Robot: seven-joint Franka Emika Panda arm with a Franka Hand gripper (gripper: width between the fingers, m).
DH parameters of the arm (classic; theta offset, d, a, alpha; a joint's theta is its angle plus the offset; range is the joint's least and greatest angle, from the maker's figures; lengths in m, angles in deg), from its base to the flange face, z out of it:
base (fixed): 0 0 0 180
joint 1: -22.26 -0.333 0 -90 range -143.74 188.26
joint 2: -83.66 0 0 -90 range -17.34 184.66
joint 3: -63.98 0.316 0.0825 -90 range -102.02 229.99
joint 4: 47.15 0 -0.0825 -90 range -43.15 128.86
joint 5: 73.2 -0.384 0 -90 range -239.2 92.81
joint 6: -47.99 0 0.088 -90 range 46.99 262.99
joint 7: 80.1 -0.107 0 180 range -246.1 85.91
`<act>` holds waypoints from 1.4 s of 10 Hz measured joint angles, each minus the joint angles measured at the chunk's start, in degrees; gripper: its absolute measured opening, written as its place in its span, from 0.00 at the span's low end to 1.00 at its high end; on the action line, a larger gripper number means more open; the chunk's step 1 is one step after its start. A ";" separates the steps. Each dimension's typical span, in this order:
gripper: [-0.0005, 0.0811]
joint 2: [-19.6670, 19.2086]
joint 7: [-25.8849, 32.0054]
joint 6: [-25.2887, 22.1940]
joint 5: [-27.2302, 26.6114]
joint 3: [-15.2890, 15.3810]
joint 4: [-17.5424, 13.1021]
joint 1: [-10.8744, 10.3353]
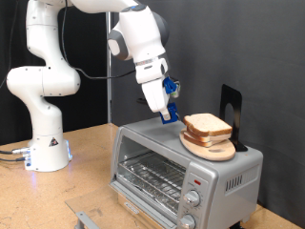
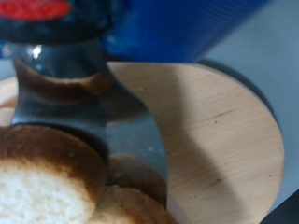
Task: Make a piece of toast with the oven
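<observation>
The silver-grey oven [image 1: 162,164] stands on the wooden table with its glass door open and the wire rack showing inside. On its roof lies a round wooden plate [image 1: 221,151] with a stack of bread slices [image 1: 208,125]. My gripper [image 1: 170,114], with blue fingers, hangs tilted just above the oven roof, close against the side of the stack that faces the exterior view's left. The wrist view shows a metal spatula over the plate [image 2: 220,131], with toasted bread [image 2: 37,187] close beneath it. No slice shows between the fingers.
A black upright stand [image 1: 231,113] rises behind the plate on the oven roof. Two round knobs [image 1: 194,199] and a red light [image 1: 197,179] sit on the oven front. The robot base [image 1: 46,153] stands at the exterior view's left. A metal piece [image 1: 86,220] lies at the bottom edge.
</observation>
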 joint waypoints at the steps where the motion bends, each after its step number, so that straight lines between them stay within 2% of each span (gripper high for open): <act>1: 0.56 0.45 0.00 0.00 -1.00 -0.03 0.11 -0.03; 7: 0.56 3.44 4.93 1.85 -8.78 -0.24 0.35 -0.11; 11: 0.56 4.81 5.43 0.68 -8.94 -0.48 0.88 0.03; 12: 0.56 4.82 6.84 0.68 -10.61 -0.82 0.97 -0.14; 14: 0.56 5.31 13.12 0.32 -16.11 -3.19 1.89 -0.52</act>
